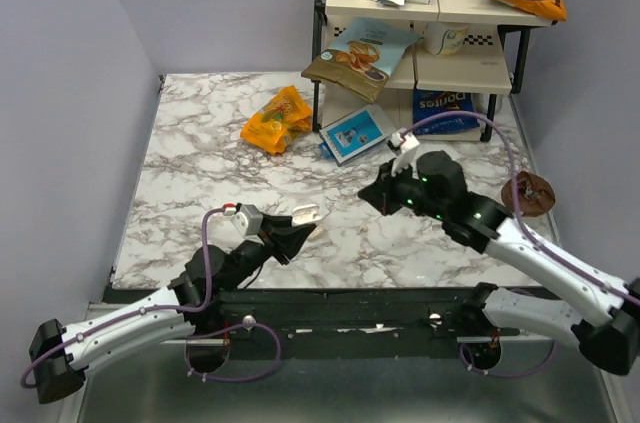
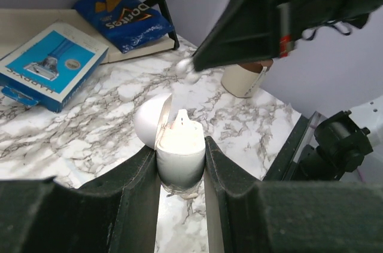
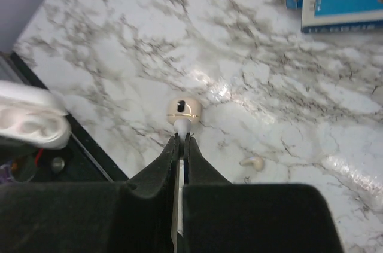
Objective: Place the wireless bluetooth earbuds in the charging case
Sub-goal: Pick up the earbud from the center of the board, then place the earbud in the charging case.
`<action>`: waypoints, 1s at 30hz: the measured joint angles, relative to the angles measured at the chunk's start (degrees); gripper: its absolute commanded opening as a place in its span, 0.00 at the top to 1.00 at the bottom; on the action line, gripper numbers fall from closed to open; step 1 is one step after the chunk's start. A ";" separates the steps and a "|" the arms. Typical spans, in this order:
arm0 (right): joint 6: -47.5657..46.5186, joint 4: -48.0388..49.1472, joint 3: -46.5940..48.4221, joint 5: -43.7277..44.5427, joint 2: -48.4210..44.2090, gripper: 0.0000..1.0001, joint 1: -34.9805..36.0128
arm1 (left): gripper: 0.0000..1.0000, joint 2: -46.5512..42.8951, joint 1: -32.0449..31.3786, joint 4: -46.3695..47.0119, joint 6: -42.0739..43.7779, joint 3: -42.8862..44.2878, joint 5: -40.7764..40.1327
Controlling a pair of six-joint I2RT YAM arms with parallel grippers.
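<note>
Open charging case in one gripper, an earbud pinched in the other.

The left gripper (image 2: 181,172) clamps the open charging case (image 2: 178,157), lid tipped back, above the marble table (image 1: 200,193). The right gripper (image 3: 182,139) pinches one earbud (image 3: 183,110) by its stem, held near the case; the other earbud (image 3: 252,162) lies on the table.

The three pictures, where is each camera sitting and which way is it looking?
Top external: above and behind the arms, looking down at the marble table; both arms show.
Left wrist: on the left arm, looking past its left hand, which clamps the open charging case.
Right wrist: on the right arm, looking down past its right hand, which pinches an earbud.
Shared: both wrist views show the case and the blue razor box.
</note>
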 measured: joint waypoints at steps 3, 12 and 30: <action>-2.58 -1.20 0.42 -3.48 -8.61 0.99 -0.04 | 1.00 0.02 0.00 0.20 1.14 0.04 -0.15; -10.56 -7.28 1.88 -20.02 -20.85 0.99 -0.09 | 1.00 14.01 1.29 3.67 7.02 8.15 19.98; -17.59 -14.21 6.69 -28.35 -17.94 0.99 5.46 | 1.00 34.16 8.24 3.54 6.97 23.04 56.74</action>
